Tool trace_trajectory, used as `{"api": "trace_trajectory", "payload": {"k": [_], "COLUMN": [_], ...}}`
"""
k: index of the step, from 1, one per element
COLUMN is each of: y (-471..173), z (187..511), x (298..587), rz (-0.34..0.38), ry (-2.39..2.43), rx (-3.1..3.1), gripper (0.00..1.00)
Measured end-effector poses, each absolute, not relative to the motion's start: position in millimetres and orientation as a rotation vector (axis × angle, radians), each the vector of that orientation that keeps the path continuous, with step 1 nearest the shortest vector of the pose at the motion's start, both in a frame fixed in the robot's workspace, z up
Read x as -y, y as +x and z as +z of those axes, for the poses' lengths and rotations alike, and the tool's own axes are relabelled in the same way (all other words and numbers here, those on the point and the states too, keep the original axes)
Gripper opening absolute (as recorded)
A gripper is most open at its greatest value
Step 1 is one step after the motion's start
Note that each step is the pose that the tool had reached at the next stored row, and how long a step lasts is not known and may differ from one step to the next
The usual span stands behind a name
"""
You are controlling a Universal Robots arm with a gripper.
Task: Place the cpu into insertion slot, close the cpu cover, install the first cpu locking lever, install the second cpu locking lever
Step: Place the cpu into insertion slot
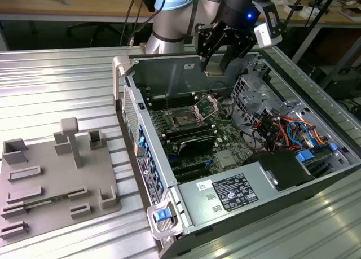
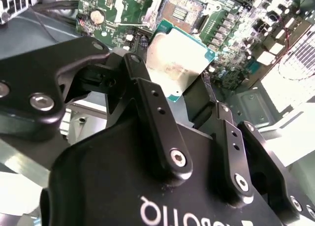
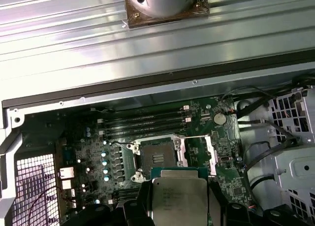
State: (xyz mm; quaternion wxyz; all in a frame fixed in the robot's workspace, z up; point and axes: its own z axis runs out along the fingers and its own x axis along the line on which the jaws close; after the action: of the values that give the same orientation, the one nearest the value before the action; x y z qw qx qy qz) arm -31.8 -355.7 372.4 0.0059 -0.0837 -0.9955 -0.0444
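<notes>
In the upper middle of the exterior view, the arm's black fingers (image 1: 205, 49) hang above an open grey metal computer case (image 1: 169, 73) that lies on a ribbed silvery metal desk (image 1: 62, 84). They are closed on the small flat square cpu (image 1: 214, 73), held level in the air over the case's far wall. Below it, near the frame's centre, the square dark insertion slot (image 1: 183, 119) sits bare in the green circuit board (image 1: 225, 157). The thin silvery hinged cpu cover (image 1: 207, 106) stands tilted open just beside the slot, towards the exterior view's right. At the lower left of the frame lies a flat grey moulded fixture tray (image 1: 56, 180), well apart from the case.

In the second wrist view, the fingers (image 2: 147, 100) press on two opposite edges of the cpu (image 2: 179, 63), whose silvery-grey top faces the camera and shows a teal-green border. Beyond the chip lies the insertion slot (image 2: 179, 12), uncovered and apart from it.

In the first wrist view, the cpu (image 3: 179, 199) sits between the dark fingers (image 3: 142, 204), again with its metal top up. Past it, the insertion slot (image 3: 156, 157) lies open in the circuit board (image 3: 226, 137), inside a thin metal rim. The cpu cover (image 3: 211, 154) is raised just beside the slot.
</notes>
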Motion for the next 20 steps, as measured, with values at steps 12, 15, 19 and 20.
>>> {"api": "trace_trajectory", "payload": {"k": [12, 15, 19, 20], "y": [-31.8, -31.7, -31.8, -31.8], "z": [370.7, 370.7, 370.6, 370.6], "x": [355.7, 355.7, 355.7, 355.7], "rz": [-0.125, -0.125, -0.125, -0.125], "ry": [-0.375, -0.376, -0.394, -0.41], "rx": [3.109, 3.109, 3.107, 3.106], "gripper": [0.55, 0.55, 0.55, 0.55]}}
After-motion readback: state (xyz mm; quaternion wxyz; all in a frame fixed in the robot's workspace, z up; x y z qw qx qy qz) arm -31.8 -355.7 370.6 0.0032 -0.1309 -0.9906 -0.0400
